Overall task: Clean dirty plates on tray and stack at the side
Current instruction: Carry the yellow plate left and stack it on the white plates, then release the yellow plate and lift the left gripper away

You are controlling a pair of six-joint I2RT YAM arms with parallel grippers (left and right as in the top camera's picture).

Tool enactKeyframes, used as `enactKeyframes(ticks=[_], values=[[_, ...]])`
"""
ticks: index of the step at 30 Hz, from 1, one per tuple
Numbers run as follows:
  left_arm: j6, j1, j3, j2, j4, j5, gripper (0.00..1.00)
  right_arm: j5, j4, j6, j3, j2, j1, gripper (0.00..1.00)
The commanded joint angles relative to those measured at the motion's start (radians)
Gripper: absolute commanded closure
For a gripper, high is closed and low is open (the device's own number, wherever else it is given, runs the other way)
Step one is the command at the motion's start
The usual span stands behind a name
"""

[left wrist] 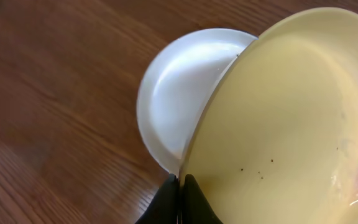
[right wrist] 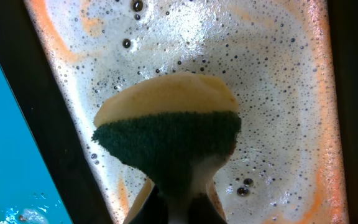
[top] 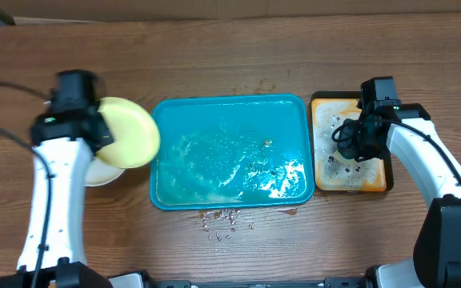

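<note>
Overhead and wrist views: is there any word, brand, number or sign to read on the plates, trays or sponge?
None: no word, number, logo or sign is readable on the yellow plate, the white plate, the teal tray, the orange tray or the sponge.

You've got bright, even light from above; glare on the wet tray (top: 214, 120) toward the front edge of the counter (top: 238, 248), wrist views slightly soft.

A robotics lab bench staged for dishwashing: a white left arm (top: 50, 192) and right arm (top: 422, 152) at a wood-grain worktop (top: 214, 64) carrying a soapy teal tray (top: 230, 98) and a foamy orange tray (top: 350, 190).
</note>
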Motion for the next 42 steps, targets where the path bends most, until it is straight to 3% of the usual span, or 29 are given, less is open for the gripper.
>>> enactKeyframes(ticks=[1, 4, 14, 16, 21, 28, 35, 42], values=[[-0.014, 0.119, 0.017, 0.022, 0.019, 0.078, 0.96, -0.002, 0.005, -0.008, -0.004, -0.03, -0.001, 0.95], [-0.018, 0.196, 0.016, 0.085, 0.041, 0.079, 0.96, -0.002, 0.005, -0.008, -0.004, -0.03, -0.001, 0.95], [-0.017, 0.264, 0.016, 0.236, 0.058, 0.14, 0.94, -0.002, -0.005, -0.008, -0.004, -0.03, -0.001, 0.95], [-0.006, 0.266, 0.017, 0.237, 0.064, 0.194, 0.63, -0.002, -0.004, -0.008, -0.004, -0.03, -0.001, 0.95], [0.032, 0.261, 0.038, 0.219, 0.054, 0.373, 0.32, -0.002, 0.0, -0.012, -0.004, -0.03, -0.001, 0.95], [0.1, 0.178, 0.051, 0.131, -0.03, 0.607, 0.3, -0.055, 0.039, -0.216, -0.004, -0.03, -0.001, 0.96], [0.111, 0.009, 0.042, 0.123, -0.148, 0.621, 0.25, -0.065, 0.064, -0.274, -0.011, 0.001, -0.001, 0.96], [0.118, -0.121, 0.035, 0.124, -0.163, 0.618, 0.19, -0.092, 0.169, -0.273, -0.06, 0.122, -0.001, 0.96]])
